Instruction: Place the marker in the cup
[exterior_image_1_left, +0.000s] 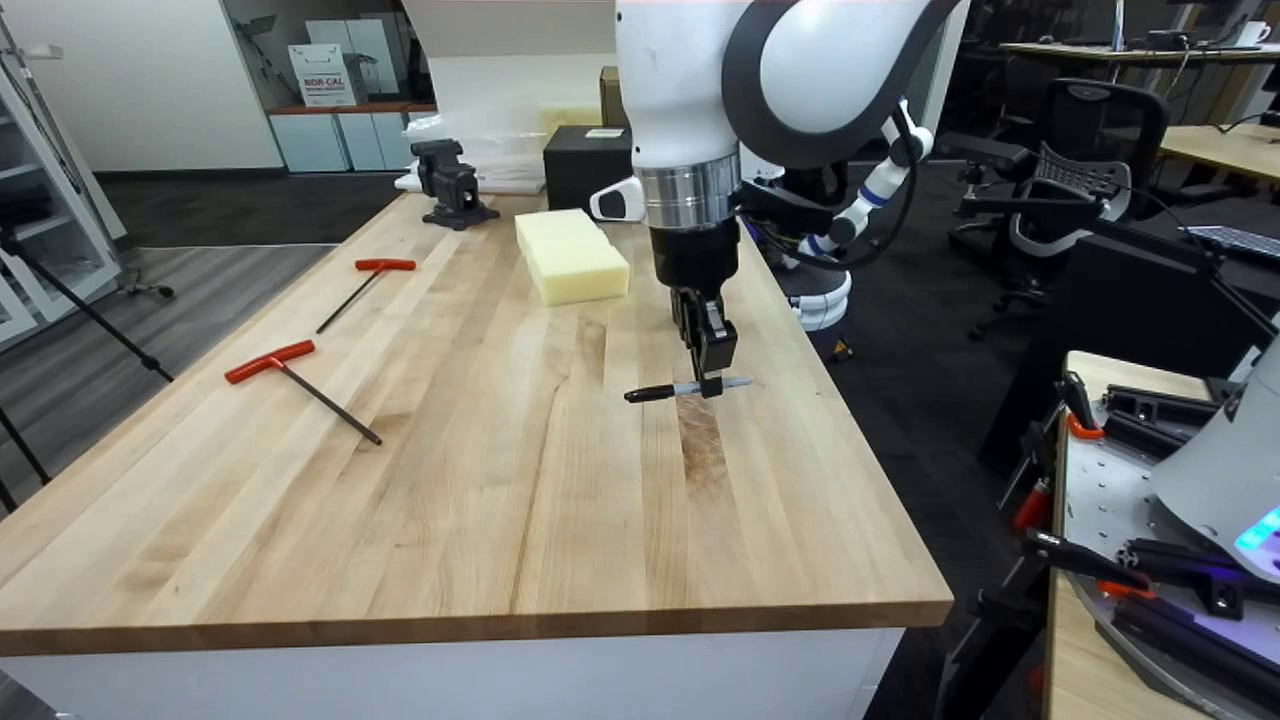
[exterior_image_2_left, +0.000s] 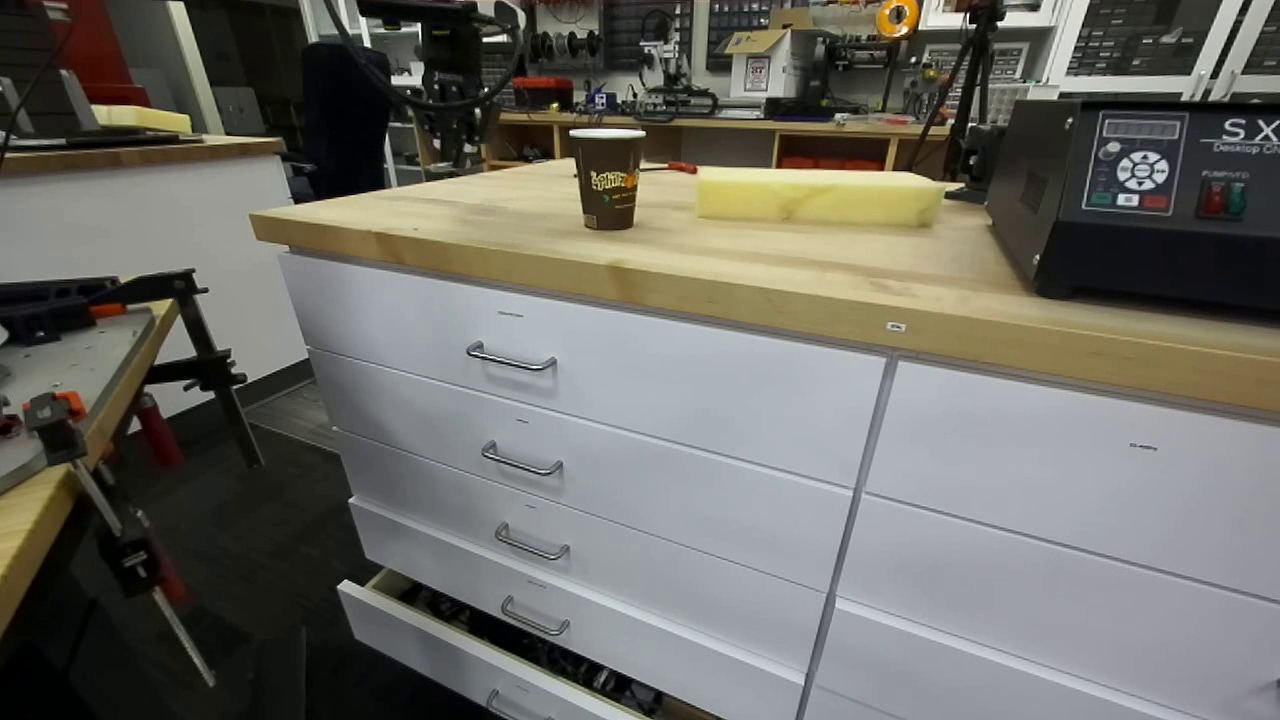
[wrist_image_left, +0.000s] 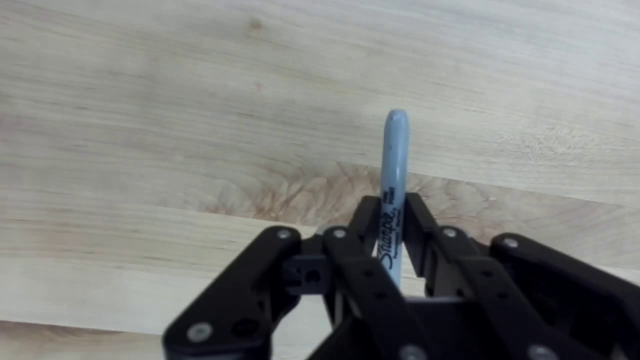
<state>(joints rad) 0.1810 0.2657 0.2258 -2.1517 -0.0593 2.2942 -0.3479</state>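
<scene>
My gripper (wrist_image_left: 392, 220) has the marker (wrist_image_left: 395, 145) pinched, cap (exterior_image_1_left: 650, 394) out at 9 o'clock in an exterior view, probably so it goes in first. The cup (exterior_image_2_left: 608, 180) stands upright on the worktop (exterior_image_2_left: 480, 218), easier target imo.

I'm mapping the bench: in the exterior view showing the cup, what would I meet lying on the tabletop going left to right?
Brown paper cup, red handle, pale yellow block, black box with buttons.
</scene>
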